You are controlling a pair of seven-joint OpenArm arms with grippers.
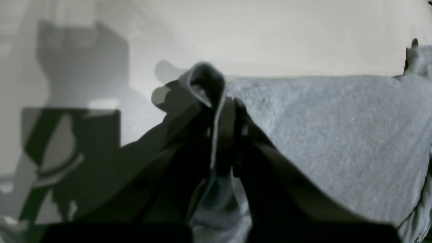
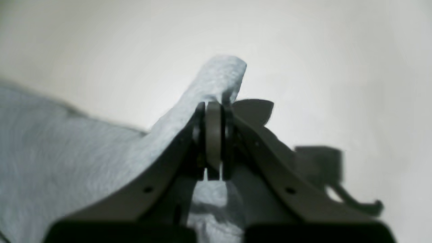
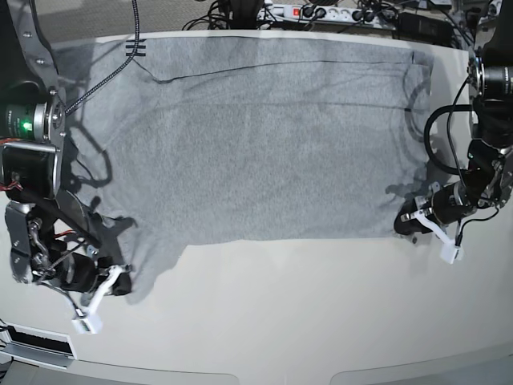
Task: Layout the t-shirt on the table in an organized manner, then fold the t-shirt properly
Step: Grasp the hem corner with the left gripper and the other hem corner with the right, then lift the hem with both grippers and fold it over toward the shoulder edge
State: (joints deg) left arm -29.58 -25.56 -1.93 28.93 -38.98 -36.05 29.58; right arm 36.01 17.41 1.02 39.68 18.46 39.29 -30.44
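Shirt edge pinched at both ends, near side of table

Left wrist view: a raised lip of the grey t-shirt [image 1: 324,135] is pinched between the tips of the left gripper [image 1: 219,111]. A small fold stands up past the tips; slippage could follow if only that thin lip is gripped. Dark shadows are cast on the pale surface alongside.

Right wrist view: cloth is pinched by the right gripper [image 2: 216,118] as well, its tips pressed together, with a soft flap projecting beyond them. The picture is somewhat blurred. If the two arms were lifted unevenly, a skewed fold would be likely.

Base view: the shirt is spread broadly over the white table [image 3: 288,313], reaching from the far side to a near edge held at its two ends. That edge is pulled lower at the right gripper's end, so a slanted crease is judged possible. A long ridge runs across the far part; it could be trapped inside a fold if left unsmoothed. Too hard a sideways pull might drag the whole cloth askew. Glossy tabletop, curved near rim. Beyond the far edge, a power strip [image 3: 345,14] and tangled black cables [image 3: 212,18] are seen; snagging there is thought unlikely unless cloth is pushed far back.
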